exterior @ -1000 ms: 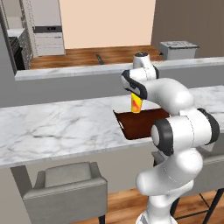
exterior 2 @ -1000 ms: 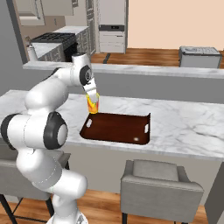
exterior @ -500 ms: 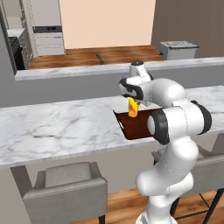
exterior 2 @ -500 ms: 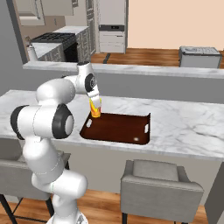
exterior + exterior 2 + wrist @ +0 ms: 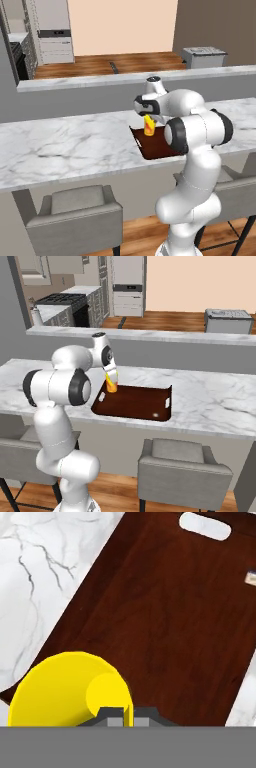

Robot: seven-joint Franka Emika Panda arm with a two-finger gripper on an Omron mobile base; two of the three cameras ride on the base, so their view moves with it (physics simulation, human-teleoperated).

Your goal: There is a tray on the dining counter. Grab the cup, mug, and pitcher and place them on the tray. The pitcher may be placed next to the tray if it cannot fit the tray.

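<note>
Yellow cup (image 5: 148, 125) is pinched at its rim by the gripper (image 5: 149, 116), jaws clenched on the wall, w/ the cup hanging just over the far-left corner of the tray (image 5: 137, 404). Hand view looks straight down into the cup (image 5: 70, 692): rim tipped a bit, dark wood of the tray (image 5: 165, 617) spread beyond it, one white handle slot at the far end. Can't tell if the cup base touches the tray yet or sits a hair above; right base view suggests very close, cup (image 5: 111, 381) low over the tray's left end.

Tray lies on the dining counter (image 5: 65, 145), long side along the slab, bare apart from the cup.

Progress, my read: item 1 of 3 nearly placed, not let go yet. Left to do: set cup down flat, open jaws, lift clear w/o tipping it. Then mug + pitcher, neither on the tray or anywhere I can make out in these pics, so base prob has to drive off to fetch them. Cup sits at one end, so plenty of tray left for the mug; pitcher may fit too, or go beside the tray if not

Risk: cup slightly tilted in grip, could wobble on release
</note>
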